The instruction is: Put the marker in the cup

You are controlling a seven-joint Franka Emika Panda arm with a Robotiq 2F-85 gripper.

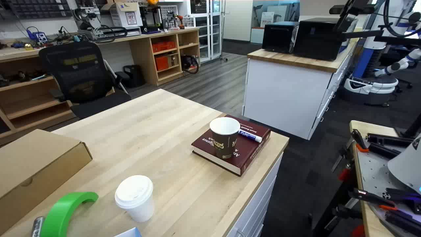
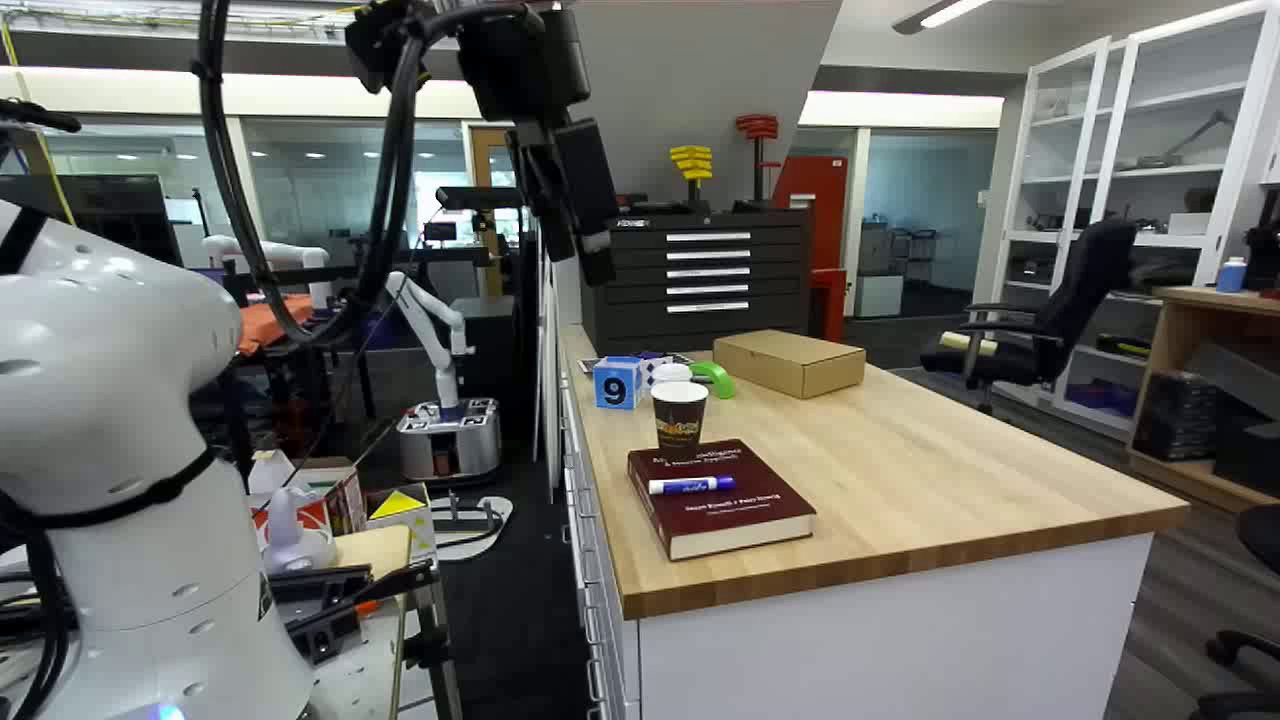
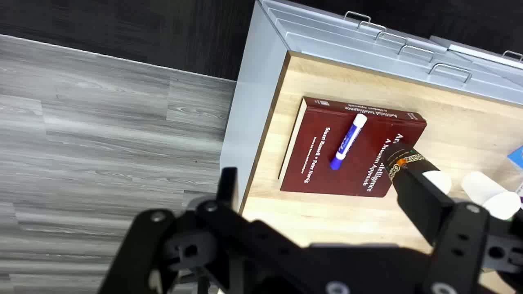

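Note:
The marker [image 1: 250,135] is white and blue-purple with a purple cap. It lies flat on the dark red book [image 2: 745,510]; it also shows in an exterior view [image 2: 691,485] and in the wrist view [image 3: 348,141]. The cup [image 1: 225,143] is dark brown with a white rim and stands upright on the book beside the marker; it also shows in an exterior view [image 2: 679,418]. In the wrist view a finger hides part of the cup [image 3: 402,157]. My gripper [image 3: 318,183] is open and empty, high above the table in an exterior view [image 2: 580,252].
A white lidded cup [image 1: 136,197], a green arch [image 1: 65,212], a cardboard box [image 2: 790,362] and a blue number cube [image 2: 617,384] stand farther along the table. The book lies near the table's corner, close to its edges.

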